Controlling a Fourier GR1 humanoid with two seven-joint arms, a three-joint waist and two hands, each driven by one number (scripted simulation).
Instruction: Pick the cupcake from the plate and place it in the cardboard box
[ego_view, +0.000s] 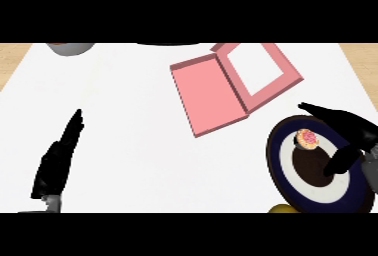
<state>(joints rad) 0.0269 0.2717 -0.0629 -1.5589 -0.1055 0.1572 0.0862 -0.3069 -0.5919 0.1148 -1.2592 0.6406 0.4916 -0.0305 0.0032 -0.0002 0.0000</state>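
Cupcake (307, 138) sits on the plate (284, 170). Our right hand (347, 137) brackets it, fingers spread, apparently not yet touching. We should close squarely before lifting toward the pink box (214, 97). Left hand (59, 157) rests open.

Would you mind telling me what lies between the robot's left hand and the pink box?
In the head view, only bare white counter lies between the left hand and the open pink box; nothing stands in that stretch.
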